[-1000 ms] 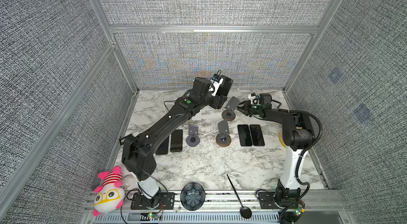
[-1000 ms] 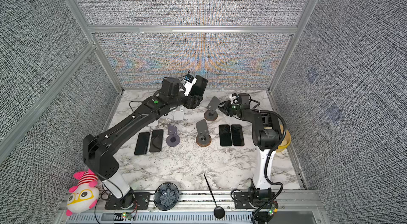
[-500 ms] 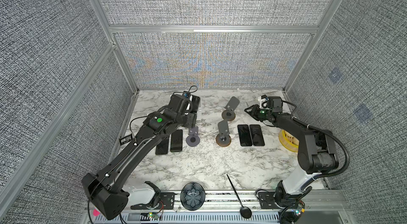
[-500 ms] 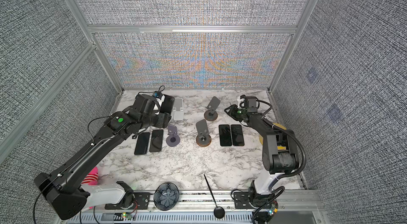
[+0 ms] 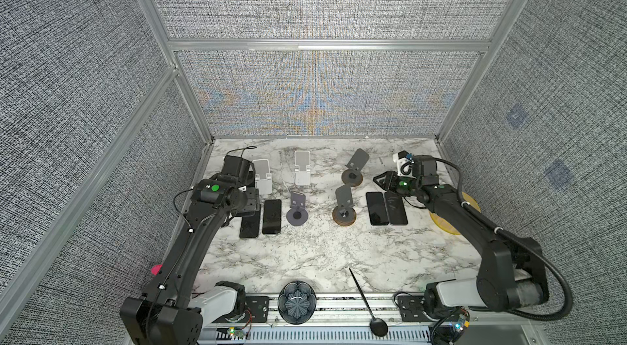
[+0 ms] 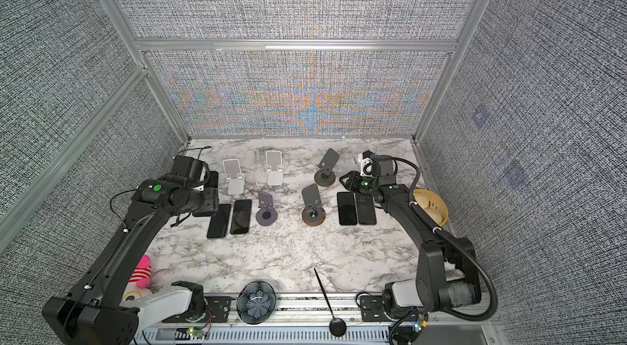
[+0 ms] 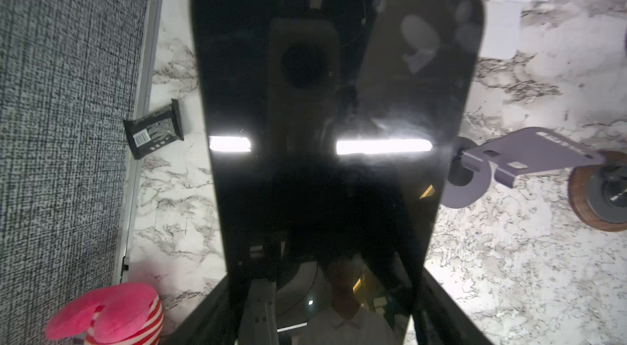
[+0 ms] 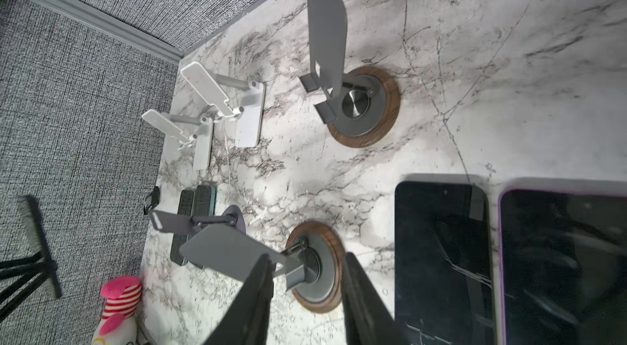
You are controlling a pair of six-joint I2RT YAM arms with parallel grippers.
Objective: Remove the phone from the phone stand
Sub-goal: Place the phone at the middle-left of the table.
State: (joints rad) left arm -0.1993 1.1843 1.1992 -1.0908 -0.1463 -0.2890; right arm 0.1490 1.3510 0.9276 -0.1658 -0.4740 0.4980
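Marble table (image 5: 305, 258) in a grey fabric-walled booth, seen from above, with two black robot arms reaching in from its near edge. A lilac stand (image 5: 297, 215) on a round base sits near the table's middle. The left arm (image 5: 190, 241) stretches to a spot behind and left of the lilac stand. There the left gripper (image 7: 325, 279) is clamped on the lower end of a black phone (image 7: 339, 89), jaws spread across its width. It holds the phone above the table, glossy screen towards the wrist camera. The right arm (image 5: 475, 224) ends well to the right of the lilac stand. The right gripper (image 8: 307, 263) hovers with its jaws partly apart and nothing between them. Two dark flat phones (image 5: 272, 216) lie side by side just left of the lilac stand, and another flat pair (image 5: 377, 207) lies well to its right. Two white stands (image 5: 302, 167) rise behind the lilac stand. Two grey wood-rimmed stands (image 5: 344, 207) stand to its right. A black spoon (image 5: 364, 295) lies nearer the front edge than the lilac stand.
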